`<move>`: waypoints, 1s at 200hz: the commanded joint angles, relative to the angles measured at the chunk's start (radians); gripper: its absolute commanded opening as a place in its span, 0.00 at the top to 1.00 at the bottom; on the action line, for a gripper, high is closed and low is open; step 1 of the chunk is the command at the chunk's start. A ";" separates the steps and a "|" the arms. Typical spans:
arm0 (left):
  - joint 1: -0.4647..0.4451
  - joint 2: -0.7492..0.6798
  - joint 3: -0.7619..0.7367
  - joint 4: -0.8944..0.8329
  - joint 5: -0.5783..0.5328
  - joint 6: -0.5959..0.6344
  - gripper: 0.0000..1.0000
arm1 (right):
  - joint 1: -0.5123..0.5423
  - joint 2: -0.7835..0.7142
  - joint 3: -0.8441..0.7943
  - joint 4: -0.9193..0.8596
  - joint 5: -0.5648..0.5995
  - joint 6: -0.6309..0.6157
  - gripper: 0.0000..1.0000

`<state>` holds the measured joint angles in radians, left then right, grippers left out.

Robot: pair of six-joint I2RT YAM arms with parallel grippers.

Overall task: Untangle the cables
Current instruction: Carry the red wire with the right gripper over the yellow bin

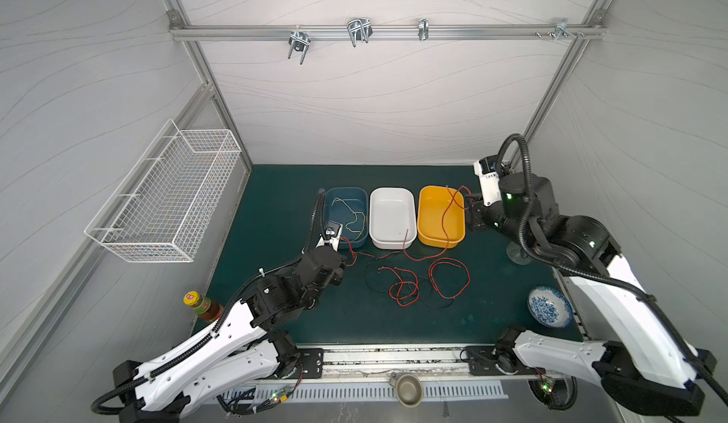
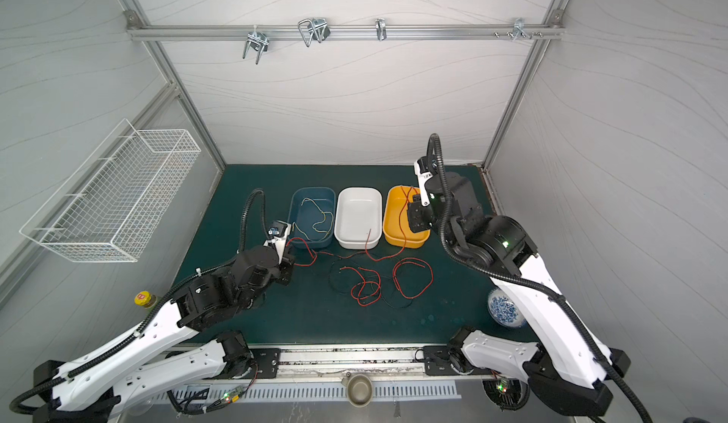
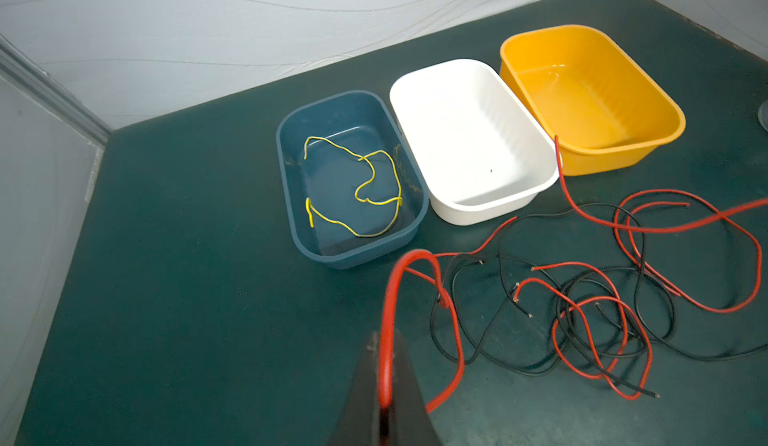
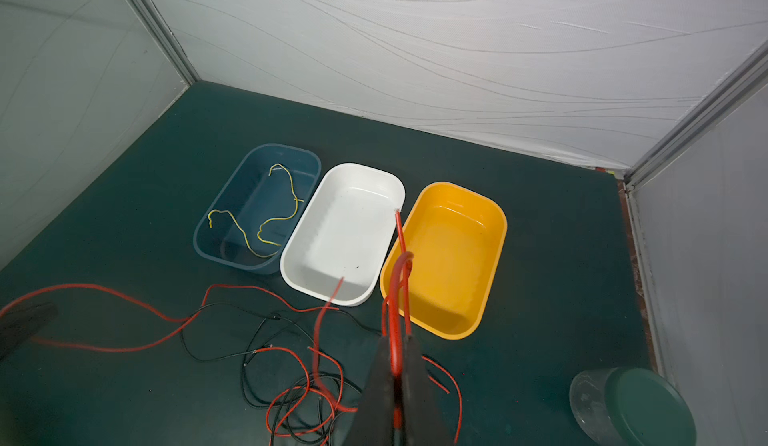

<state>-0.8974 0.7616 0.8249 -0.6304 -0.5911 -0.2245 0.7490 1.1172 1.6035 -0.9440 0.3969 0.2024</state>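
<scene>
The cables [image 1: 402, 285] lie mostly on the mat [image 1: 275, 212] in front of the white bin [image 1: 392, 216]: red and black strands looped over one another in a loose heap, with a wide red ring on its right side. One red end sticks up at the white bin's front right corner. A yellow cable [image 3: 373, 174] lies apart, curled on the floor of the blue bin [image 1: 346, 189], which stands just left of the white bin.

The left gripper [image 3: 384, 340] sits low, in front of the white bin and to its left, by the blue bin's near corner. Its jaws are pinched together on a red cable [image 3: 388, 298], which rises out of the grip, arches over and drops to the mat. The right gripper [image 4: 397, 343] hangs above the yellow bin [image 1: 429, 224], just right of the white bin. Its jaws are pressed together on a red loop [image 4: 407, 257] that pokes out past the tips; from there red cable runs down across the yellow bin and over its front wall to the mat. Whether both grippers have the same cable I cannot tell.

Further right of the white bin stands a clear cup [image 4: 590, 398], and nearer the front a patterned bowl [image 1: 549, 306]. Far to its left, a bottle [image 1: 203, 307] stands at the mat's edge and a wire basket [image 1: 165, 200] hangs on the wall.
</scene>
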 commanded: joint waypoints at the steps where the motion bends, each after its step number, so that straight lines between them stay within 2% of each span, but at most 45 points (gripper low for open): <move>1: 0.002 -0.002 0.026 0.033 -0.068 -0.006 1.00 | -0.025 0.014 0.030 0.089 -0.082 0.005 1.00; 57: 0.002 0.014 0.021 0.040 -0.058 0.002 1.00 | -0.137 0.085 0.047 0.161 -0.097 0.039 1.00; 87: 0.002 0.009 0.018 0.045 -0.055 0.002 1.00 | -0.209 0.109 0.050 0.184 -0.144 0.070 1.00; 163: 0.002 0.001 0.013 0.052 -0.052 0.006 1.00 | -0.240 0.184 0.023 0.244 -0.108 0.063 1.00; 200: 0.003 0.000 0.008 0.060 -0.052 0.008 1.00 | -0.241 0.158 -0.060 0.323 -0.017 0.077 1.00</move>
<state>-0.8974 0.7704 0.8246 -0.6193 -0.6250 -0.2188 0.5148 1.3029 1.5890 -0.7002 0.3008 0.2657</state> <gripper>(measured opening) 0.048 0.054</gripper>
